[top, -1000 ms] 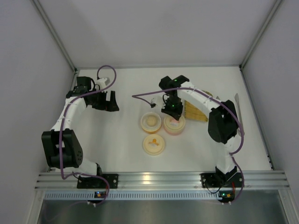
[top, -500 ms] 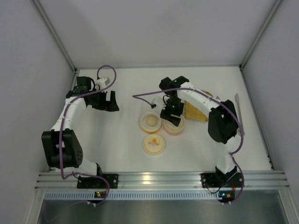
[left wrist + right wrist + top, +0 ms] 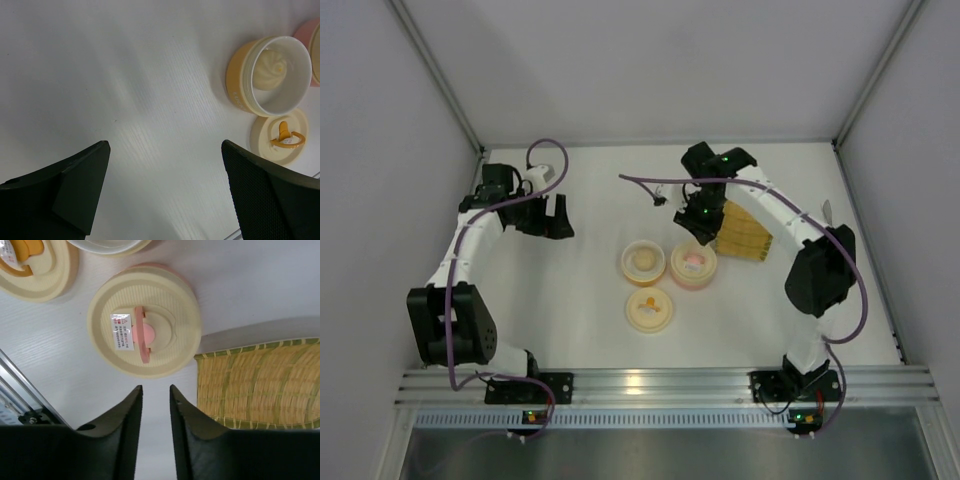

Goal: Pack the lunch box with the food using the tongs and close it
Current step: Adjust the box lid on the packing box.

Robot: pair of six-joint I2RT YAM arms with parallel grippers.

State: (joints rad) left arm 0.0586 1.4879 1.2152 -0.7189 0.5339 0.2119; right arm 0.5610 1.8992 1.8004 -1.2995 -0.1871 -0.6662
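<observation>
The lunch box is two small tubs. The pink tub point(image 3: 692, 266) wears its cream lid point(image 3: 144, 320) with a pink handle. The cream-yellow tub point(image 3: 643, 260) stands open with a whitish round piece of food point(image 3: 270, 65) inside. Its lid point(image 3: 649, 308), orange handle up, lies on the table in front. My right gripper point(image 3: 704, 228) hovers just behind the pink tub, jaws a narrow gap apart with nothing between them point(image 3: 155, 388). My left gripper point(image 3: 551, 216) stands wide open and empty at the far left point(image 3: 164, 150). A sliver of the grey tongs point(image 3: 827, 210) shows behind the right arm.
A flat yellow ribbed tray point(image 3: 745, 236) lies right of my right gripper, its woven surface point(image 3: 260, 382) close to the right finger. White walls close the table on three sides. The aluminium rail with the arm bases runs along the near edge.
My right gripper rose off the pink tub's lid and drew back toward the tray, its jaws opening and then narrowing. The lid stays on the pink tub. The left arm is still.
</observation>
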